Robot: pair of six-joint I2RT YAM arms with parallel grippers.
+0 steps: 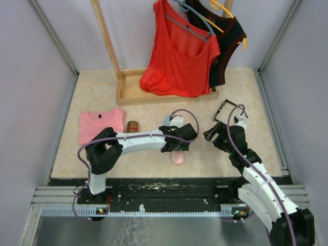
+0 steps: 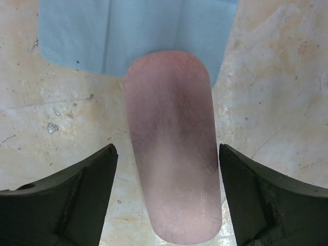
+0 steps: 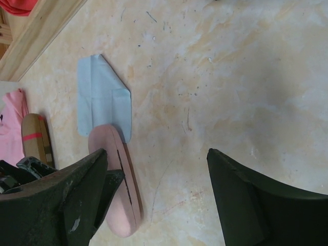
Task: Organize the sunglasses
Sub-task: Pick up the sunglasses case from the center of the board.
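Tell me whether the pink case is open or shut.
Shut: the pink case lies flat, its halves meeting along a thin dark seam, no interior showing.

pink case (image 1: 177, 158): mostly under left arm (image 1: 138, 141) | sunglasses (image 1: 220, 110): small, maybe black-framed

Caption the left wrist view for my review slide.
Open left gripper straddles the pink case, whose far end overlaps a blue cloth.

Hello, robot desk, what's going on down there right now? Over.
Left gripper open, straddling pink case, not touching. Right gripper open, empty. Black sunglasses lie beside right gripper, not held. Blue cloth under case's far end.
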